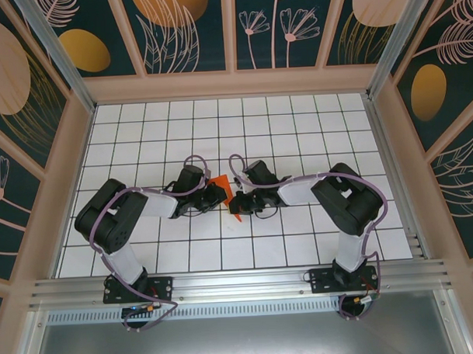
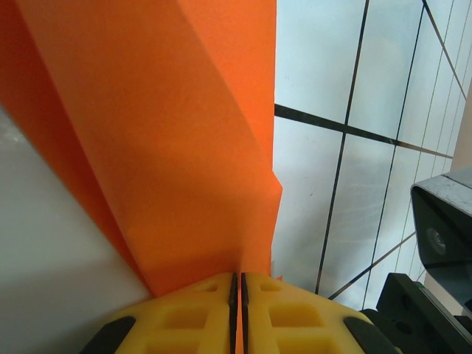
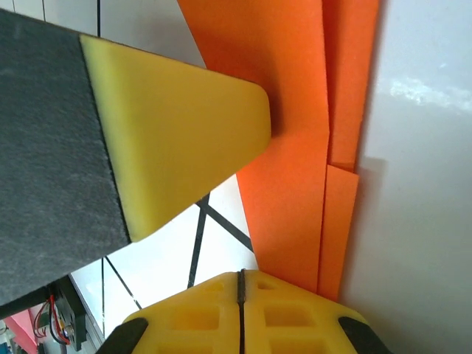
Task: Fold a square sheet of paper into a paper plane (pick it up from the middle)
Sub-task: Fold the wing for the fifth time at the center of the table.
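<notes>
The square sheet of paper (image 1: 220, 187), bright orange, is folded into overlapping layers and held up between the two arms at the middle of the table. The grippers hide whether it has the paper plane's shape. My left gripper (image 2: 238, 279) is shut on the sheet (image 2: 169, 133), and orange shows in the slit between its yellow fingers. My right gripper (image 3: 241, 274) is shut, its seam dark. The sheet's (image 3: 295, 147) lower edge runs behind its right finger. One yellow finger of the left gripper (image 3: 184, 133) lies against the sheet. From above, left gripper (image 1: 222, 196) and right gripper (image 1: 239, 202) nearly touch.
The white gridded table (image 1: 219, 123) spreads out around both arms. Patterned walls (image 1: 59, 222) close it in on the left, back and right. An aluminium rail (image 1: 240, 282) with both arm bases runs along the near edge. A dark part of the right arm (image 2: 442, 236) sits close beside the left gripper.
</notes>
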`<state>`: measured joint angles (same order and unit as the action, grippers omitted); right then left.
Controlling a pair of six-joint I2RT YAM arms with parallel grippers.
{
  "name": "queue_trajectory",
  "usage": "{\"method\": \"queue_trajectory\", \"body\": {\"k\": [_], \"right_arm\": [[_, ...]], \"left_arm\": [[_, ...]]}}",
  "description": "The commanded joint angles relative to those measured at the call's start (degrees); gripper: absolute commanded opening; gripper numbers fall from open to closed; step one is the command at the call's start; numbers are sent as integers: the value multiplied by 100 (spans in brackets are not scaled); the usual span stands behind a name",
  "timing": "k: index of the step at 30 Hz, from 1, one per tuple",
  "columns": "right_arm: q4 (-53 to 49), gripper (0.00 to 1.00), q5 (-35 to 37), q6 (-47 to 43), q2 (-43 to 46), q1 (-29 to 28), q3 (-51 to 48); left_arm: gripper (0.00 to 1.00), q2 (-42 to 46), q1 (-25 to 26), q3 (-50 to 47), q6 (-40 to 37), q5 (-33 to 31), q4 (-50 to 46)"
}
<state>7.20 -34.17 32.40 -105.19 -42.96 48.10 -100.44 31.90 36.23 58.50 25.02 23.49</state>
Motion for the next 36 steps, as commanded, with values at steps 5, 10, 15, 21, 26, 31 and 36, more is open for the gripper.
{"method": "queue_trajectory", "body": {"k": [5, 10, 15, 21, 26, 31, 36], "right_arm": [[-662, 9, -111, -245, 118, -46, -444], [-787, 8, -145, -287, 299, -73, -660], [-978, 8, -125, -331, 450, -98, -859], [-1126, 8, -72, -401, 535, -94, -1071], [-1049, 8, -89, -401, 523, -96, -1102], [-986, 8, -30, -399, 377, -98, -1033], [-985, 7, 75, -401, 321, -90, -1096]], "left_arm": [[15, -217, 18, -38, -141, -775, -914], [15, -230, 11, -37, -93, -822, -937], [15, -230, 11, -17, -71, -850, -954], [14, -201, 14, -17, -69, -866, -969], [15, -272, 13, 61, -167, -866, -1046], [15, -253, 14, 328, -421, -1079, -1399], [16, -216, 10, 703, -720, -1469, -1856]]}}
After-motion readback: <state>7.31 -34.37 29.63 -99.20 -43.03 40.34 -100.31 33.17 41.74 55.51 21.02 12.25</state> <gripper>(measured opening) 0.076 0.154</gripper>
